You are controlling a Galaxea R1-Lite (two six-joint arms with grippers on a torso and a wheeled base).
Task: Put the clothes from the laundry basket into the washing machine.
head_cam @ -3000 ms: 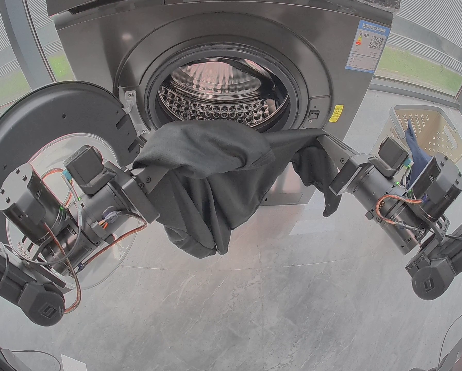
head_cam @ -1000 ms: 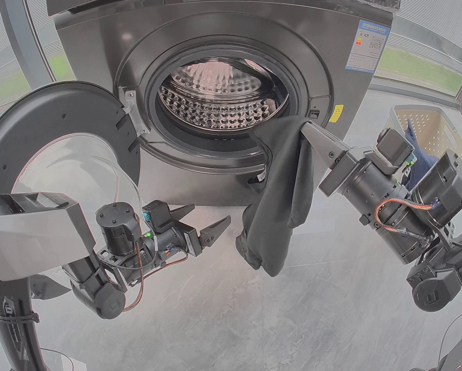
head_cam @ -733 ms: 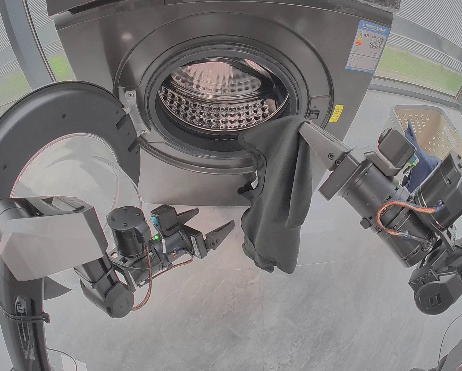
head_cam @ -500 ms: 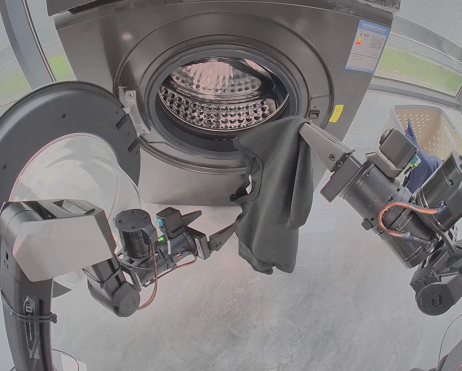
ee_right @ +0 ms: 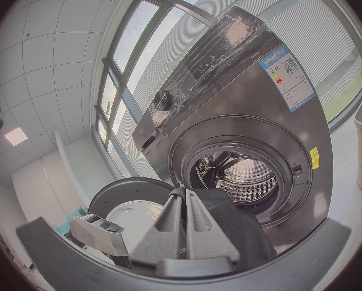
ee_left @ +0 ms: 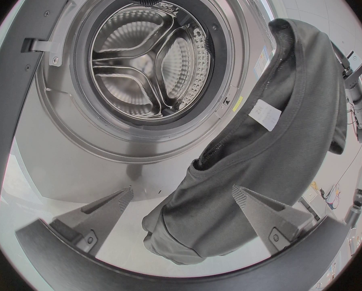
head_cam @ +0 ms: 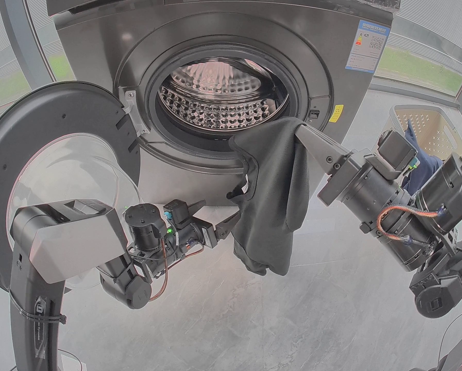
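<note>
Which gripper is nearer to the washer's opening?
Right. The right gripper, shut on the shirt, is at the lower right rim of the opening; the left gripper, open, is below the opening, beside the hanging shirt.

Blue energy label (head_cam: 367, 46), yellow sticker (head_cam: 336, 113) on washing machine (head_cam: 86, 47); white tag (ee_left: 265, 114) inside garment (head_cam: 274, 181); the energy label's heading is legible.

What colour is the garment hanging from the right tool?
The garment is plain dark charcoal grey; the left wrist view shows it best.
</note>
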